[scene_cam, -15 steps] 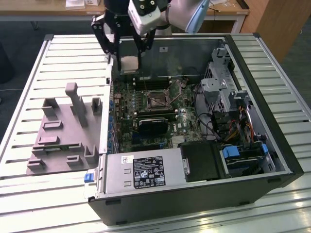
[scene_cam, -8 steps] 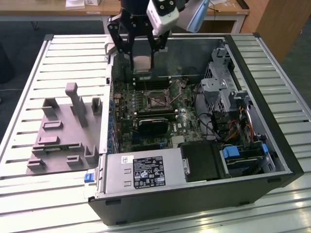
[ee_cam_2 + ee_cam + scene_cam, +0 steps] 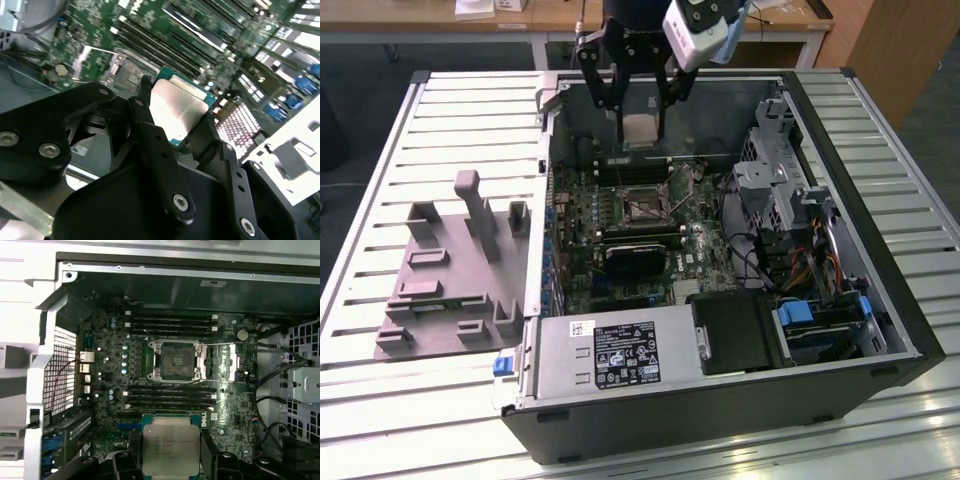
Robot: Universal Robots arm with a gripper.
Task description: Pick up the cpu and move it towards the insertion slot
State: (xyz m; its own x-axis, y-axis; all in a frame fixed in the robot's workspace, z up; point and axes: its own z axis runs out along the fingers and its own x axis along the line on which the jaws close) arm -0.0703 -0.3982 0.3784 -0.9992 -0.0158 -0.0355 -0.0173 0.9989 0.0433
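My gripper [image 3: 640, 128] hangs over the back of the open computer case, shut on the cpu [image 3: 640, 129], a small square chip with a shiny silver top. In both wrist views the cpu [image 3: 177, 110] [image 3: 170, 447] sits flat between the black fingers [image 3: 150, 135], held above the motherboard. The insertion slot [image 3: 642, 203] [image 3: 176, 360], a square socket with a silvery frame and dark centre, lies open on the board below the chip, nearer the case's front in the exterior view. In the second wrist view the insertion slot [image 3: 131, 76] sits just beyond the fingers.
Long black memory slots [image 3: 170, 322] flank the socket on both sides. A black card [image 3: 635, 260] lies nearer the front, with the power supply [image 3: 615, 355] and drive bays [image 3: 820, 315] beyond. Case walls [image 3: 542, 200] rise around the board. A grey fixture plate [image 3: 450, 275] lies at the exterior view's left.
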